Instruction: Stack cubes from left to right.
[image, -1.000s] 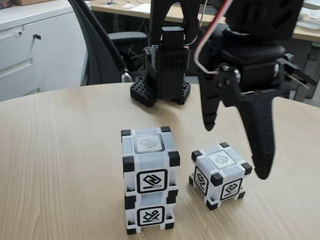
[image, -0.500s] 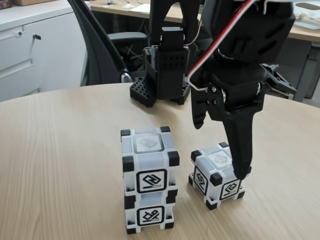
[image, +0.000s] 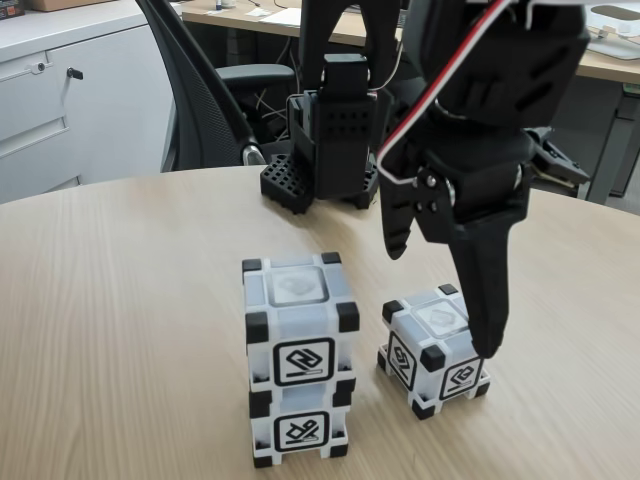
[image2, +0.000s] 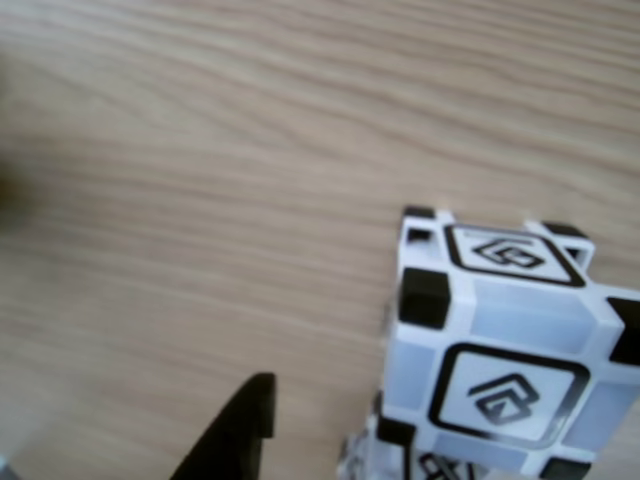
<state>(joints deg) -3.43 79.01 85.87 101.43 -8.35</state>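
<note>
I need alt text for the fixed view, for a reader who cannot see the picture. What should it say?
A black robot gripper, jaws open, hangs over a single cube on a wooden table, one finger at the cube's right side. Left of it stands a stack of two cubes; the arm's base and an office chair are behind.

Arm of matte black printed plastic. Base (image: 322, 150): blocky housing with perforated, grid-holed walls and a boxy servo on top. Gripper (image: 442, 300): two long, tapering black jaws, one shorter and curved, one longer and pointed. Red and white cables (image: 432, 100) loop along the wrist; small silver screws sit near the jaw pivot.
</note>
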